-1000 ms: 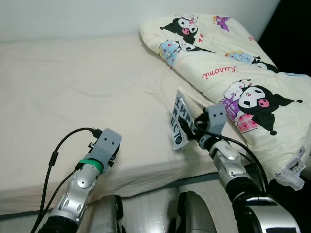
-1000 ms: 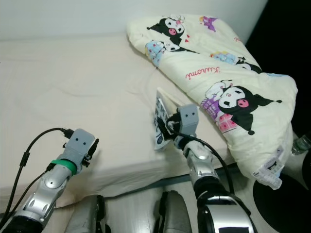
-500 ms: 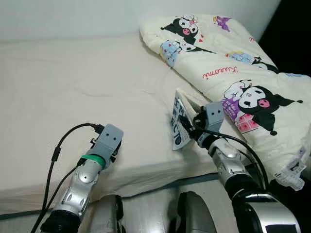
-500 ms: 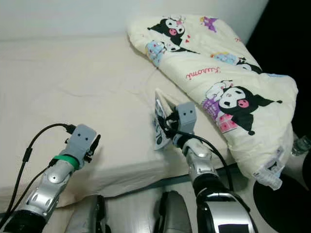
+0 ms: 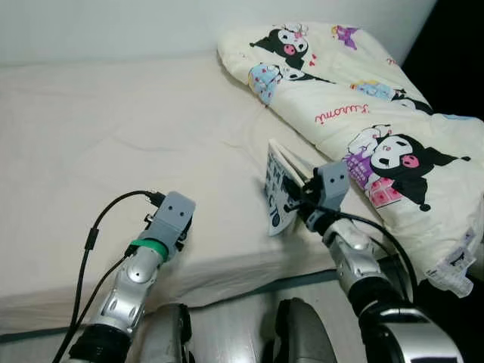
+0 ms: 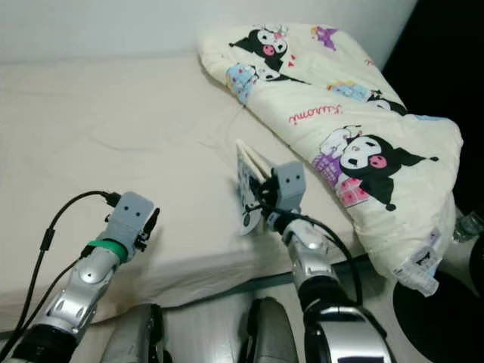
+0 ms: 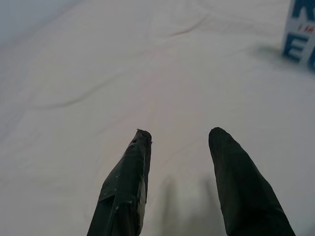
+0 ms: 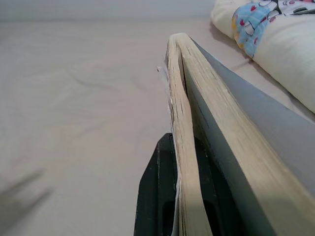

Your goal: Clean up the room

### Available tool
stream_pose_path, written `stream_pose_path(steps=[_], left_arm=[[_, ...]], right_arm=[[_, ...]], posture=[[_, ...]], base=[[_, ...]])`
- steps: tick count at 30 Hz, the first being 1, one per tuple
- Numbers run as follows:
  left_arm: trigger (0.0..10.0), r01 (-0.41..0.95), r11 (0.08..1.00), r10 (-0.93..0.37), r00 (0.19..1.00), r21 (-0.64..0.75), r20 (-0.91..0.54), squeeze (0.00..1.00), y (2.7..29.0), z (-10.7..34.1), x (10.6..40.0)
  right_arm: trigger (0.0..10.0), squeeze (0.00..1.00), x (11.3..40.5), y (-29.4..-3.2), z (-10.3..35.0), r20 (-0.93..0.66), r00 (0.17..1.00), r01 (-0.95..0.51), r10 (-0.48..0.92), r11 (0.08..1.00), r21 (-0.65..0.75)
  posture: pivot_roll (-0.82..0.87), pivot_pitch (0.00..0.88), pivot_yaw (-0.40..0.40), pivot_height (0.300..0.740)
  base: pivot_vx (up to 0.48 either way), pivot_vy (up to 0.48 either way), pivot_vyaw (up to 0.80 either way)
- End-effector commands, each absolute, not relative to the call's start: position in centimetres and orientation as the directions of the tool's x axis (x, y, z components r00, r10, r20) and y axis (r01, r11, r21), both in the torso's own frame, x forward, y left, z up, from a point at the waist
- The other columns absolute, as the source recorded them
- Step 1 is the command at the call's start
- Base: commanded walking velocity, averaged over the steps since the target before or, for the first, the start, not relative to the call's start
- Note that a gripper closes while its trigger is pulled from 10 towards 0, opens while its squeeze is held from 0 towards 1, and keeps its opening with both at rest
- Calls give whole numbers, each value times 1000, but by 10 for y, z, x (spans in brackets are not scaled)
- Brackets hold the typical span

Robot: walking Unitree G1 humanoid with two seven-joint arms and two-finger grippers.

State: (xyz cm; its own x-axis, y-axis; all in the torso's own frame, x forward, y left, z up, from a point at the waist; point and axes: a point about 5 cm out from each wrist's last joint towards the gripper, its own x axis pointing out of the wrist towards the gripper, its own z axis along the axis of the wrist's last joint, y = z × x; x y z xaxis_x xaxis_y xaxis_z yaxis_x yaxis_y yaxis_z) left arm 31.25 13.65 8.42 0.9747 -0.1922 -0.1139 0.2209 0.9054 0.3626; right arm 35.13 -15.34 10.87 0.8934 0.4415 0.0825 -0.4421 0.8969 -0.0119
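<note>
A white book with blue lettering stands on edge near the front of the cream bed, beside the printed quilt. My right gripper is shut on it; in the right wrist view the book's page edge runs between the black fingers. My left gripper hovers low over bare sheet at the bed's front left, open with nothing between its fingers. A corner of the book appears in the left wrist view.
A cream quilt printed with cartoon characters lies heaped along the bed's right side, overhanging its edge. A pale wall runs behind the bed. Dark floor lies to the right, with a bottle at the frame's edge.
My right gripper has tipped the book more upright and shifted it slightly left. My left arm has edged forward over the sheet.
</note>
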Motion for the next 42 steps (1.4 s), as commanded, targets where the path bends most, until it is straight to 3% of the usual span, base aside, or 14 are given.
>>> stream_pose_path(steps=[1,10,11,21,31,42], left_arm=[[10000,216,910,-184,975,354,-121,0,138,82,312],[10000,205,925,-199,979,319,-52,0,127,100,318],[10000,195,931,-200,980,307,-18,0,124,108,320],[10000,167,956,-197,974,243,107,0,115,144,327],[10000,206,959,-215,976,194,29,0,109,127,319],[10000,193,958,-203,979,215,27,0,108,125,319]], right_arm=[[0,0,351,-153,114,126,887,-446,444,895,-12],[0,0,343,-152,142,274,872,-408,405,912,-50],[10000,0,342,-153,152,316,875,-375,368,926,-41],[10000,0,335,-156,155,339,913,-254,226,966,39],[10000,0,325,-149,126,219,953,-227,210,972,56],[10000,0,324,-146,121,193,959,-221,207,974,51]], posture=[[80,49,28,617],[41,37,-1,617],[32,32,-7,617],[15,13,-19,626],[22,6,-18,679],[22,0,-16,726]], base=[[0,0,0],[0,0,0],[0,0,0],[0,0,0],[0,0,0],[0,0,0]])
